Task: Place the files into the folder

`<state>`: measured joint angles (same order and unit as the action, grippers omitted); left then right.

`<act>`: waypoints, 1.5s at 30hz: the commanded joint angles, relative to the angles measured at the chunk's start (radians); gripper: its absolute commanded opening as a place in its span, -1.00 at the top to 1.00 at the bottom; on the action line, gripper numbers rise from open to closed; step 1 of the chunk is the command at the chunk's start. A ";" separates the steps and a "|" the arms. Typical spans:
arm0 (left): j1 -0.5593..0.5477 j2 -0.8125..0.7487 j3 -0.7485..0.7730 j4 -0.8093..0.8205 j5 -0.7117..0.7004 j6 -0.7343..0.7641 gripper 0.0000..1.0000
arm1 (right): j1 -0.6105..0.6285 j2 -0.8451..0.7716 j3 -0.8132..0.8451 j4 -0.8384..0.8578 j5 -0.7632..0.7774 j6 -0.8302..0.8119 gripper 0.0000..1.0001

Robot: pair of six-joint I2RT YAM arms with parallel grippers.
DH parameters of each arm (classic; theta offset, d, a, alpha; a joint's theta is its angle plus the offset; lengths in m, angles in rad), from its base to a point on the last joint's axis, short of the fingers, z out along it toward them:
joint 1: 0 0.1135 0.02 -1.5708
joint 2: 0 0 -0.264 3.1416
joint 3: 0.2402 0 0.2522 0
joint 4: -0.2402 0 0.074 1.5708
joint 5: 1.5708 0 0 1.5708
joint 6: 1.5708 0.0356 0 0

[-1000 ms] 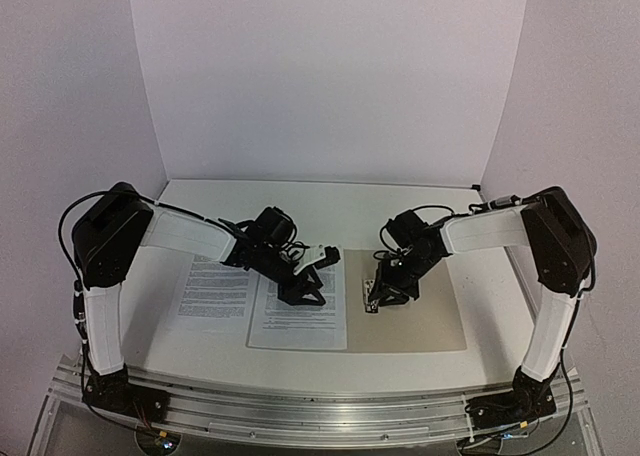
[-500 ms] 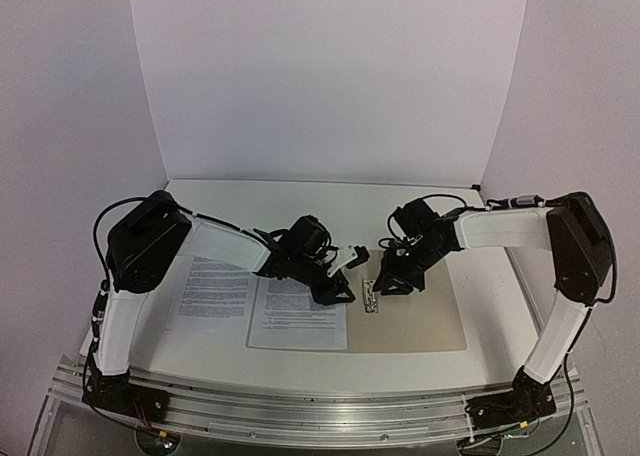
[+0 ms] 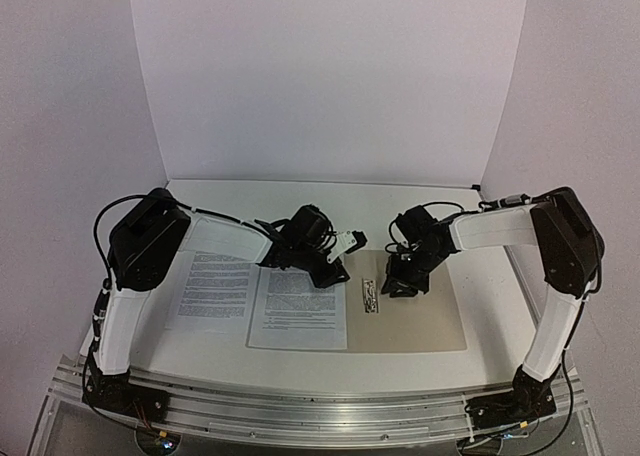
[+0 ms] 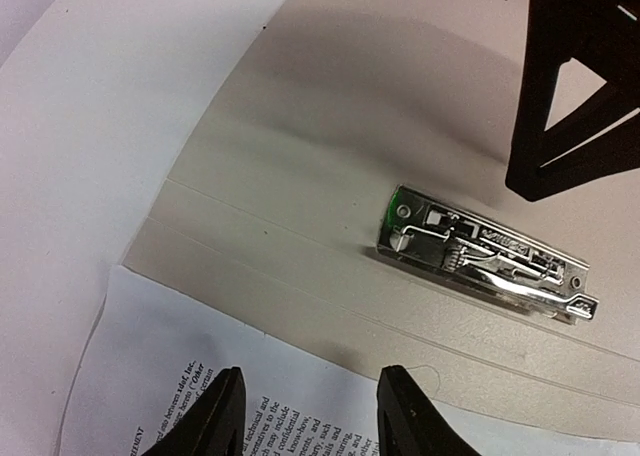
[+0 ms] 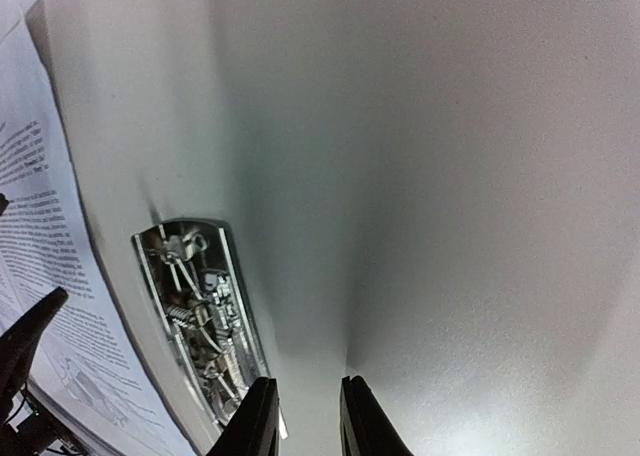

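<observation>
The beige folder (image 3: pixel 430 321) lies open on the table, its metal clip (image 3: pixel 368 298) along the spine. One printed sheet (image 3: pixel 298 311) lies just left of the clip; a second sheet (image 3: pixel 212 291) lies further left. My left gripper (image 3: pixel 333 274) is open and empty, low over the first sheet's far edge (image 4: pixel 200 356), left of the clip (image 4: pixel 485 254). In the left wrist view it (image 4: pixel 310 421) straddles that edge. My right gripper (image 3: pixel 400 284) hovers over the folder's right half (image 5: pixel 450 176), just right of the clip (image 5: pixel 200 316). Its jaws (image 5: pixel 308 421) stand narrowly apart, holding nothing.
White walls close in the back and both sides. The table's near edge (image 3: pixel 320 371) meets a metal rail with the arm bases. The right gripper's fingers (image 4: pixel 580 86) show in the left wrist view, just beyond the clip.
The left gripper has moved right and farther back, from over the sheet to its far edge by the spine. The right gripper has moved off the clip, to its right.
</observation>
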<state>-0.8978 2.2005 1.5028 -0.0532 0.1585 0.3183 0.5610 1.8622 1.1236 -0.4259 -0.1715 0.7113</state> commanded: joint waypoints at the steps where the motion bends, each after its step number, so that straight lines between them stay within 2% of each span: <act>1: 0.004 0.033 -0.031 -0.033 0.007 0.003 0.10 | 0.002 0.033 -0.035 0.019 0.037 0.006 0.54; 5: -0.005 0.018 -0.104 -0.019 0.036 0.008 0.10 | 0.000 0.049 -0.068 0.044 0.036 0.032 0.54; 15: -0.011 -0.005 -0.149 -0.012 0.109 0.063 0.10 | -0.006 0.080 -0.100 0.083 0.012 0.075 0.54; 22: -0.011 -0.002 -0.148 -0.021 0.066 0.075 0.10 | -0.016 0.076 -0.102 0.085 0.004 0.076 0.54; 32: -0.010 -0.022 -0.069 -0.048 0.076 0.097 0.08 | -0.018 0.017 -0.010 0.079 -0.026 0.019 0.53; 37: -0.010 -0.028 -0.018 -0.062 0.066 0.108 0.05 | -0.017 -0.025 0.037 0.075 -0.059 -0.002 0.45; 40: -0.011 -0.031 0.005 -0.070 0.065 0.110 0.04 | -0.018 -0.052 0.025 0.070 -0.090 0.002 0.40; 45: -0.013 -0.023 0.018 -0.048 0.109 0.079 0.03 | -0.014 -0.085 -0.087 0.074 -0.180 0.037 0.39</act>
<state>-0.9043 2.1994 1.4723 -0.1066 0.2340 0.4152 0.5476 1.8378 1.1038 -0.3264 -0.2665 0.7311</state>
